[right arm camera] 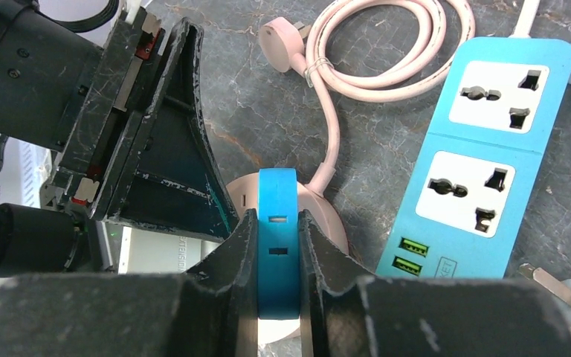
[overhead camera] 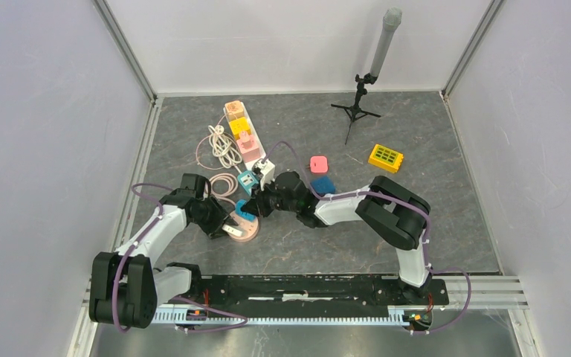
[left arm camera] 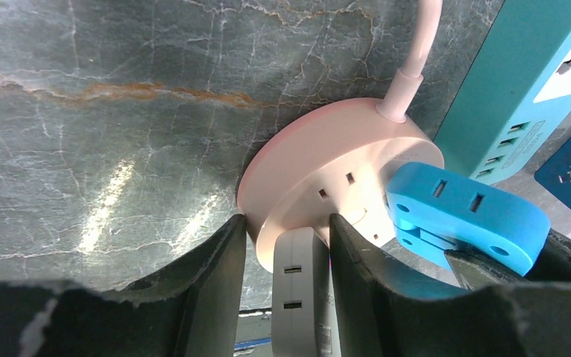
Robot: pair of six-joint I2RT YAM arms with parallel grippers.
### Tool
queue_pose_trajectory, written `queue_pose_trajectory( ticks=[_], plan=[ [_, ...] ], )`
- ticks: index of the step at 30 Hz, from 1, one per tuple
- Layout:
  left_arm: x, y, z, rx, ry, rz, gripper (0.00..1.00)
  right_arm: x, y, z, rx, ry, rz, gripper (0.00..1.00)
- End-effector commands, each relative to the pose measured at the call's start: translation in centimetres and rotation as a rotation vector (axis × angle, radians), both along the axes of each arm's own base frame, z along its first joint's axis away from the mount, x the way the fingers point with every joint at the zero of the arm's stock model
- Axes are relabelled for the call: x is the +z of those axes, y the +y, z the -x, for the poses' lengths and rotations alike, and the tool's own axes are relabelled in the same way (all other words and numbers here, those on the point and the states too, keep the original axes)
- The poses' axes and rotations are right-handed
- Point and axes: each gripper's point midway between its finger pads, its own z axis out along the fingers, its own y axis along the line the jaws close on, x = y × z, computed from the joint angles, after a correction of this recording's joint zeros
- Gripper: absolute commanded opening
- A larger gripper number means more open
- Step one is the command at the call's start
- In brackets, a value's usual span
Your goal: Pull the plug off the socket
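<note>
A round pink socket point(left arm camera: 320, 171) lies on the grey table, and shows in the top view point(overhead camera: 248, 229) and the right wrist view point(right arm camera: 327, 223). A blue plug point(right arm camera: 278, 253) stands in it, also visible in the left wrist view point(left arm camera: 465, 212). My right gripper point(right arm camera: 278, 223) is shut on the blue plug, one finger on each flat side. A white plug point(left arm camera: 301, 290) sits in the socket's near side. My left gripper point(left arm camera: 286, 230) straddles the white plug, open, with a gap on its left side; its left finger touches the socket's rim.
A teal power strip point(right arm camera: 483, 149) lies just behind the socket. The socket's pink cable point(right arm camera: 379, 52) is coiled behind it. A multicoloured power strip point(overhead camera: 242, 134), white cable point(overhead camera: 223, 149), pink square point(overhead camera: 319, 163), blue square point(overhead camera: 323, 184), yellow block point(overhead camera: 385, 158) and tripod point(overhead camera: 357, 104) lie farther back.
</note>
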Motion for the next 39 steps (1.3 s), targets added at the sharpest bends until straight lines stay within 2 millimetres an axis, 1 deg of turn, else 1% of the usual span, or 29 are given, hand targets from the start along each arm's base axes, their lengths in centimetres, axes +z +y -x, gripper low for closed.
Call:
queue_pose_trajectory(
  ticks=[1,3,5,7,10,12,15,17,18,21,23,26,28,29,32,34,36,39],
  plan=[
    [-2.2,2.4,1.0,0.041,0.046,-0.134,0.5,5.0,2.4,0.5,0.033,-0.14,-0.086,0.0],
    [-2.3,2.4,1.0,0.042,0.049,-0.136,0.5,4.2,2.2,0.2,0.018,-0.182,-0.028,0.0],
    [-2.3,2.5,1.0,0.041,0.051,-0.139,0.5,4.1,1.9,0.1,0.01,-0.185,-0.026,0.0],
    [-2.4,2.6,1.1,0.042,0.056,-0.144,0.5,4.8,1.8,0.1,0.01,-0.152,-0.059,0.0],
    [-2.3,2.5,1.1,0.042,0.055,-0.142,0.5,6.3,2.0,0.4,0.042,-0.015,-0.151,0.0],
    [-2.3,2.5,1.1,0.043,0.053,-0.14,0.5,6.4,2.5,0.7,0.054,0.017,-0.136,0.0],
    [-2.2,2.5,0.9,0.041,0.05,-0.139,0.5,5.4,2.9,0.7,0.039,-0.011,-0.086,0.0],
    [-2.2,2.5,1.0,0.039,0.055,-0.139,0.5,4.4,2.6,0.4,0.019,-0.039,-0.045,0.0],
    [-2.1,2.5,0.9,0.039,0.053,-0.139,0.5,4.4,2.5,0.4,0.018,-0.059,-0.044,0.0],
    [-2.2,2.5,0.9,0.039,0.051,-0.142,0.49,5.3,1.8,-0.1,0.002,-0.112,-0.036,0.0],
    [-2.2,2.6,1.0,0.039,0.053,-0.144,0.49,6.2,1.7,-0.4,-0.006,-0.117,-0.042,0.0],
    [-2.2,2.5,0.9,0.036,0.054,-0.144,0.49,6.5,2.2,-0.3,0.018,-0.033,-0.067,0.0],
    [-2.1,2.5,0.8,0.034,0.051,-0.142,0.49,5.8,2.6,-0.1,0.045,0.058,-0.068,0.0],
    [-2.1,2.5,0.8,0.035,0.049,-0.144,0.49,5.7,2.9,0.2,0.057,0.078,-0.065,0.0],
    [-2.2,2.6,0.9,0.035,0.052,-0.144,0.49,4.8,3.1,0.0,0.024,0.02,0.017,0.0],
    [-2.1,2.5,0.8,0.033,0.052,-0.144,0.48,4.8,2.9,0.1,0.02,-0.024,0.021,0.0],
    [-2.1,2.5,0.8,0.033,0.05,-0.143,0.48,5.3,2.6,-0.1,0.012,-0.084,0.013,0.0],
    [-2.2,2.6,0.9,0.033,0.051,-0.144,0.48,6.1,2.5,0.0,0.027,-0.082,-0.013,0.0]
  ],
)
